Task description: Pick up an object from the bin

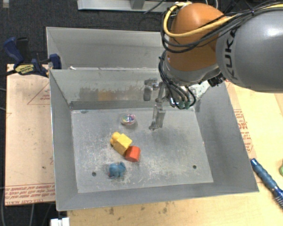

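Grey metal bin [61,126]: the gripper [154,125] hangs near its back wall, just right of a small shiny round disc [129,120]; whether it is open cannot be told. A yellow block [120,141], red block [133,153] and blue lump [116,170] lie nearer the front edge.

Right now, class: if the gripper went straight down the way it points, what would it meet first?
The gripper would likely meet bare bin floor first, just right of the small shiny round thing, though depth is unclear.

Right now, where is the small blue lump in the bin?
In the camera view, the small blue lump lies on the floor of the grey metal bin, lower left, just below the red block and yellow block.
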`<state>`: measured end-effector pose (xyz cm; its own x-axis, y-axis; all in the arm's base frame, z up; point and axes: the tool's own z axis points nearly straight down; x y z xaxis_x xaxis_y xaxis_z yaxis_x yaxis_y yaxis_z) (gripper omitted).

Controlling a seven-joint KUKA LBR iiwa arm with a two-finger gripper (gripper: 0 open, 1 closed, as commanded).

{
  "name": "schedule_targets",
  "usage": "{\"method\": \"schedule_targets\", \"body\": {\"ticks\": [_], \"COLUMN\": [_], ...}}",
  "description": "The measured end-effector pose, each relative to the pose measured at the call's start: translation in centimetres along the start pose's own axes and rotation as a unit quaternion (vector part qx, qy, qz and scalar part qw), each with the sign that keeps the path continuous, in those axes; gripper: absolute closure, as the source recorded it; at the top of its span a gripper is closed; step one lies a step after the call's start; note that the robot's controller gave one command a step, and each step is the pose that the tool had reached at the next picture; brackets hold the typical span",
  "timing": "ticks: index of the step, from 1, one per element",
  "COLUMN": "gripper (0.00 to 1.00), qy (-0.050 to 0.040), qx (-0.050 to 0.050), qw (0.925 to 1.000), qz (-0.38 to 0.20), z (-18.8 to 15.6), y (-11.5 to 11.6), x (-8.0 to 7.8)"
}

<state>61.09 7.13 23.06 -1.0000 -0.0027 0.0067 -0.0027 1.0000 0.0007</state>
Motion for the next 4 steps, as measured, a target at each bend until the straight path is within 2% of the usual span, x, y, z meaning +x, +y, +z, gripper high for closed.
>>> {"method": "schedule_targets", "body": {"ticks": [1,2,3,4], "gripper": [0.0,1.0,0.0,0.0], "qy": [-0.0007,-0.0045,-0.0041,-0.0016], "qx": [-0.001,-0.001,-0.001,0.0], "qw": [0.9991,0.999,0.999,1.0], "qz": [0.042,0.044,0.044,0.001], "z": [16.2,16.0,16.1,16.2], "y": [3.7,3.6,3.6,6.2], "x": [3.2,3.0,3.0,7.8]}}
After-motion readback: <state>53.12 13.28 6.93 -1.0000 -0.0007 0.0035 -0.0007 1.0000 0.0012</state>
